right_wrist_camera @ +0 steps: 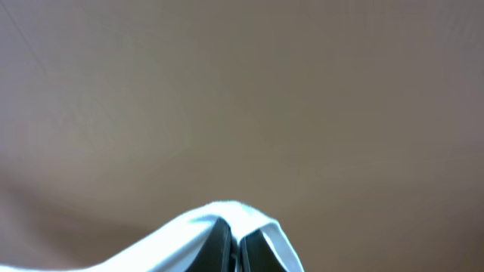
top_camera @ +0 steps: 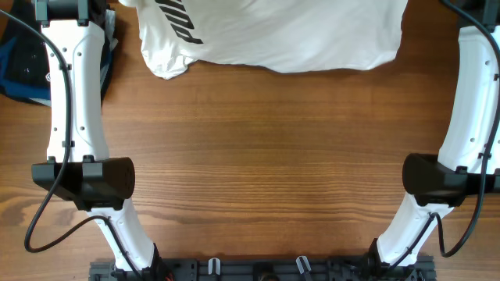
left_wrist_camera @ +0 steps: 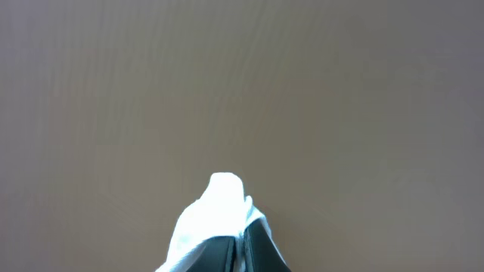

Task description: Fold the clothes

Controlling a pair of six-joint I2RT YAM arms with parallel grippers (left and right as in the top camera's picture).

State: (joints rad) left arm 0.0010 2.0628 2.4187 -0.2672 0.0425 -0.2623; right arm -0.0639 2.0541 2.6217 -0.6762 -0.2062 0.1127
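The clothes [top_camera: 281, 35] are one white garment with black lettering, held up in the air between my grippers over the far part of the wooden table [top_camera: 258, 172] and partly cut off by the top of the overhead view. In the left wrist view my left gripper [left_wrist_camera: 240, 245] is shut on a fold of the white cloth [left_wrist_camera: 212, 215], which drapes over the dark fingers. The right wrist view shows my right gripper [right_wrist_camera: 235, 242] likewise shut, with white cloth [right_wrist_camera: 189, 230] wrapped over its tips. Neither gripper's fingers show from overhead; both lie past the top edge.
My left arm [top_camera: 74, 94] runs up the left side and my right arm [top_camera: 476, 94] up the right. A blue and dark object [top_camera: 19, 66] lies on the table at the far left. A plain greyish-brown surface fills both wrist views beyond the cloth.
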